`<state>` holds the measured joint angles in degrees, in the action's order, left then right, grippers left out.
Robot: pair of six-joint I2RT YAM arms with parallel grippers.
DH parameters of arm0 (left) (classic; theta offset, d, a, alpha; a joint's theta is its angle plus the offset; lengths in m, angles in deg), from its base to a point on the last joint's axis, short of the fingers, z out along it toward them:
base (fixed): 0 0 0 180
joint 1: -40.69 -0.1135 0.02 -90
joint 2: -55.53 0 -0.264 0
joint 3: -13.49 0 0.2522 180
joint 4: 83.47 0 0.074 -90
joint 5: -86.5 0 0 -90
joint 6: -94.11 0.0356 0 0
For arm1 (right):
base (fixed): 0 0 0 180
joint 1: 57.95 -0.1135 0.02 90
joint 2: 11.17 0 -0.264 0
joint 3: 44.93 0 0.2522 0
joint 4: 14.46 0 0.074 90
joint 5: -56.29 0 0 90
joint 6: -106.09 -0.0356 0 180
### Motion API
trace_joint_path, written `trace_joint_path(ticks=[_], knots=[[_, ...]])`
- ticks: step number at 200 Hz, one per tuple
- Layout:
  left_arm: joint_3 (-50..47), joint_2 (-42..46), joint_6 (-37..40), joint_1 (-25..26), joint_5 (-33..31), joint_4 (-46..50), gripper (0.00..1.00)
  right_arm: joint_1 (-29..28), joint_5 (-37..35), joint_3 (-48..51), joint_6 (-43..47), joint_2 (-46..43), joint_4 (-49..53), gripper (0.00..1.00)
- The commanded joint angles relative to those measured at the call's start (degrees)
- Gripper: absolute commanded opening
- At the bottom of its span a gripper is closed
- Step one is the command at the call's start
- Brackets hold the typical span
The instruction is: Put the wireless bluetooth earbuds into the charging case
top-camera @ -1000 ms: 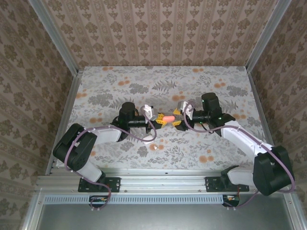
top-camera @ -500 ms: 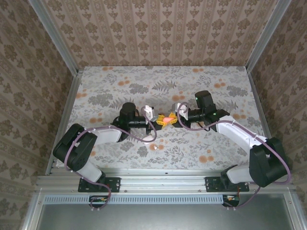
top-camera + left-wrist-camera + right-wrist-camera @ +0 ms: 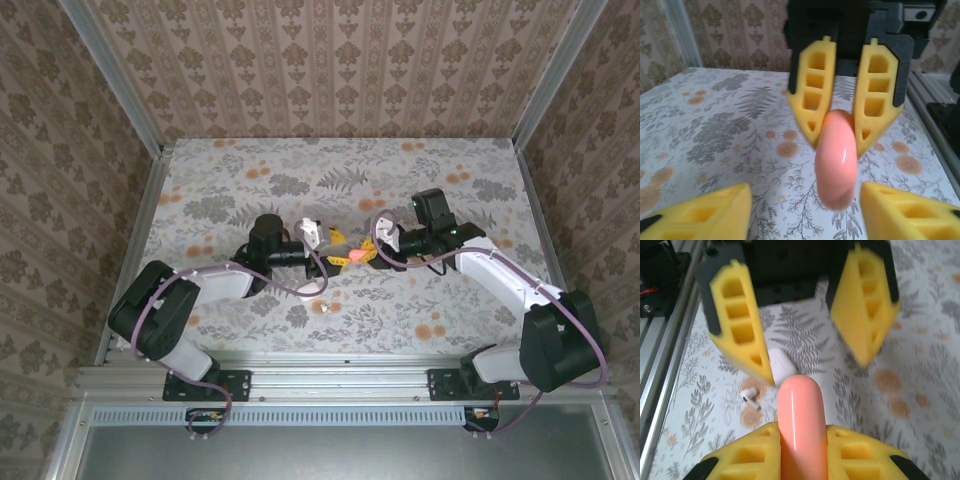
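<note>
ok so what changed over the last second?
Handover. The right gripper moved in toward the left arm and shut on the pink case. The left gripper, which had held it, then let go, and its jaws now stand apart on either side. The case is held about where it was, above the table. Unchanged: the white case and white earbud lying below.

A robotics lab test cell is pictured: a table under floral cloth is walled on three sides by damask-papered panels, framed by aluminium rails, with a left arm and a right arm bolted along its near edge.
</note>
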<state>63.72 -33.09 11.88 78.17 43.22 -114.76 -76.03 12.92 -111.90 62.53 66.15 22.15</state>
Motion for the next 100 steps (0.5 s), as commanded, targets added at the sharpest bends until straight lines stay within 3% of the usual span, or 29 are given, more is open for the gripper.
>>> trace_joint_path(ticks=[1, 43, 100], knots=[[-0.57, 1.9, -4.76, -0.12, -6.13, 2.05, 0.66, 1.76, -2.84, -4.19, 1.03, 0.19, 13.31, 0.18], [-0.12, 3.33, -15.17, -0.12, -9.19, 8.29, 0.69, 3.78, -9.44, -11.89, -1.56, 7.08, 28.22, 0.19], [6.67, 9.39, -21.63, -0.03, -19.36, 33.84, 0.7, 6.66, -13.3, -21.37, -6.83, 18.56, 36.06, 0.19]])
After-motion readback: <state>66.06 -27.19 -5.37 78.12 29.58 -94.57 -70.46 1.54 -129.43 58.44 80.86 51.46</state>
